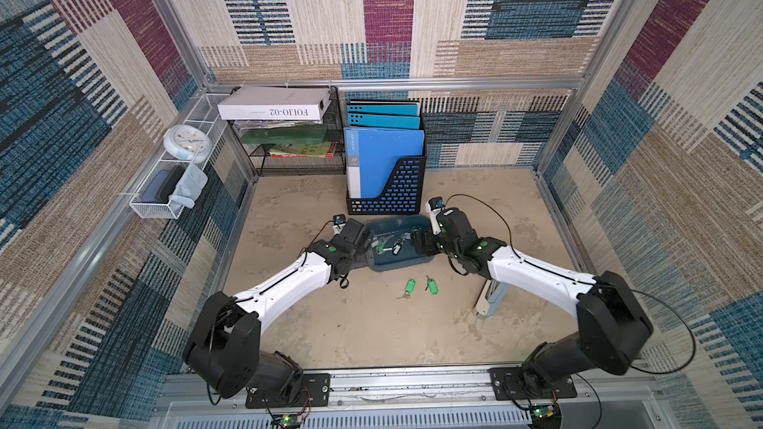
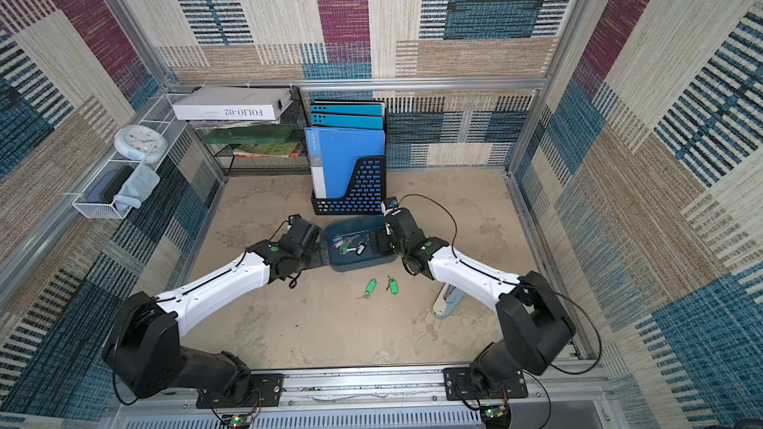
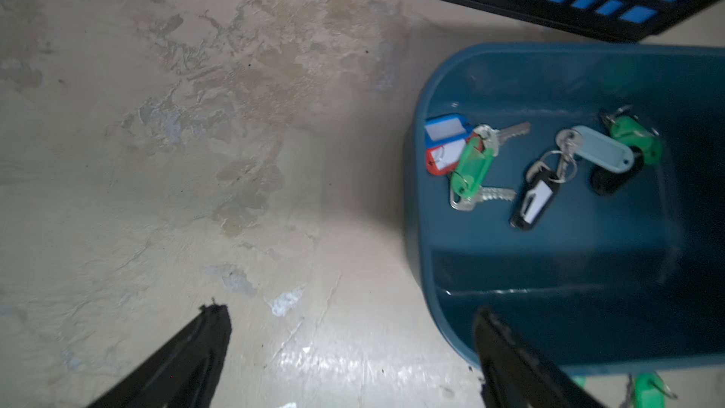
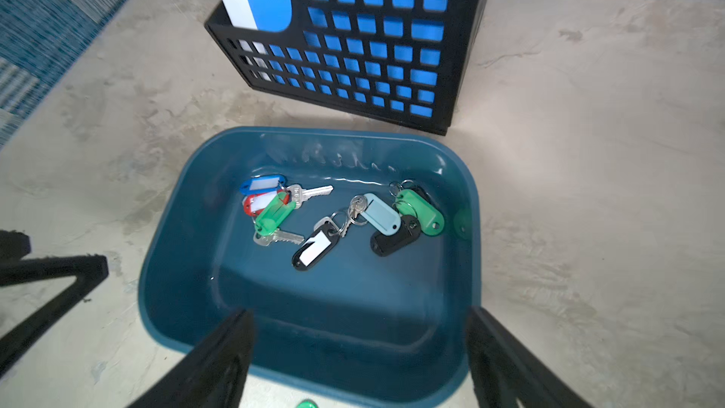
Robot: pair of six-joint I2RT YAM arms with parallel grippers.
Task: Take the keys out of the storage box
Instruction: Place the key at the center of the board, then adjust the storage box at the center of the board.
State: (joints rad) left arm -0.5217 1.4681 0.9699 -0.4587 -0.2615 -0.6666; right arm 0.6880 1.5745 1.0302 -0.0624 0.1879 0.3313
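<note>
We see the storage box [image 1: 396,267] on the table [image 1: 363,332], just near of the black file holder [image 1: 406,189]. About seven keys [image 4: 270,209] lie inside on its floor, though overlapping tags make our count unsure. Two green-tagged keys [image 1: 432,286] lie on the table just near of it. The left gripper [image 3: 349,331] hangs at its left end, jaws wide apart. The right gripper [image 4: 359,327] hangs at its right end, likewise spread.

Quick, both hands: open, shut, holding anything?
Left hand: open, holding nothing.
Right hand: open, holding nothing.
</note>
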